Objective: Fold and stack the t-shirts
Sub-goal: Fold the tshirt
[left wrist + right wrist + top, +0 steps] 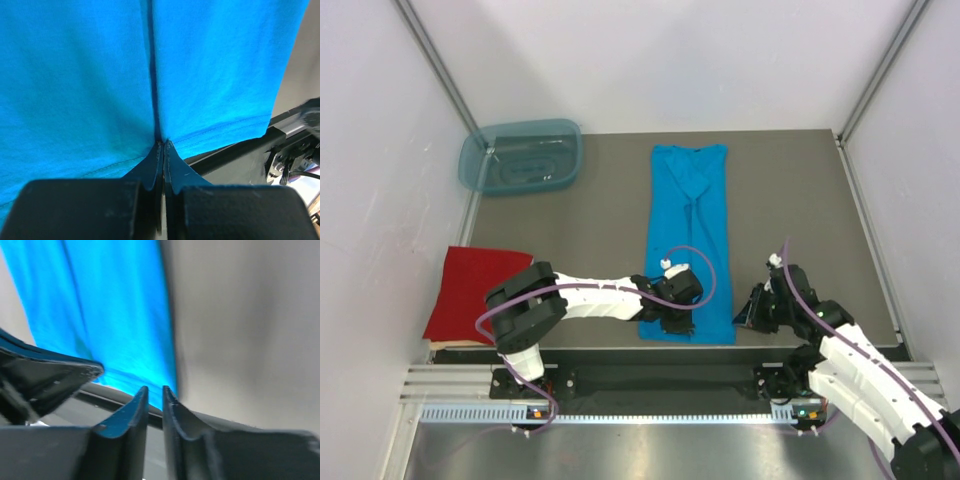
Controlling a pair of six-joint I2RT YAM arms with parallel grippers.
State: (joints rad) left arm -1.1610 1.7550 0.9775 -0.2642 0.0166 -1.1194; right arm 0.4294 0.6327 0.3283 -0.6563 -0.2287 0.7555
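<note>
The long shirt (690, 240) lies centre, the folded shirt (470, 290) near-left (tub (520, 157) behind).

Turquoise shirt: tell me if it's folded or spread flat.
Partly folded: the turquoise shirt lies as a long narrow strip, sides folded in to meet along the middle.

The bright turquoise-blue cloth t-shirt (690, 230) lies flat mid-worktop (800, 220), folded lengthwise into a long narrow strip, hem nearest; the plain red cloth t-shirt (470, 290), a flat folded rectangle, sits near-left
</note>
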